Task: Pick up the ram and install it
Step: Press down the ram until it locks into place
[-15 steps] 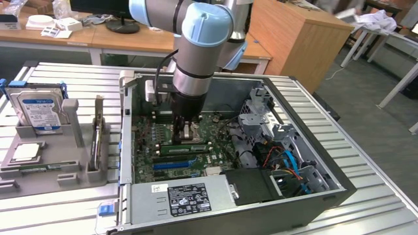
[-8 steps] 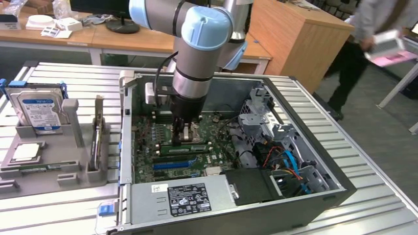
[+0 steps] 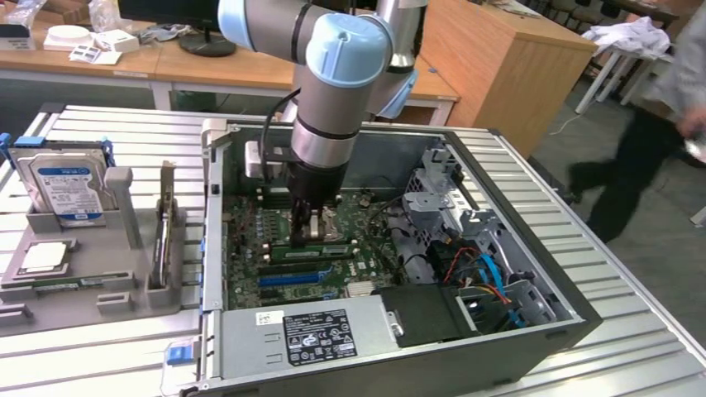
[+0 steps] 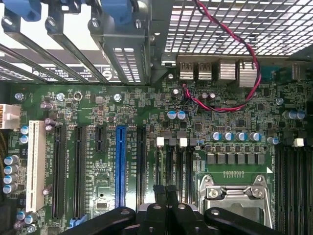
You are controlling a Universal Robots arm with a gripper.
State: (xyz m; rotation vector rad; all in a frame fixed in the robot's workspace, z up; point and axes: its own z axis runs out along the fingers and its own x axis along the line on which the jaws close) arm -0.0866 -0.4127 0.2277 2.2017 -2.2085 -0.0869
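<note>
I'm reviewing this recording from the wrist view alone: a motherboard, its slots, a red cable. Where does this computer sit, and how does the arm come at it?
Observer: The open case lies on its side on a slatted metal table, and the arm reaches down into it, with the gripper low over the motherboard.
Operator: Are any parts laid out outside the case?
Observer: Yes. On the exterior view's left, a grey holder carries a blue-labelled hard drive standing upright, and in front of it a square silver processor chip.
Operator: Is anyone nearby?
Observer: A person in dark trousers is at the exterior view's right, apart from the table.
</note>
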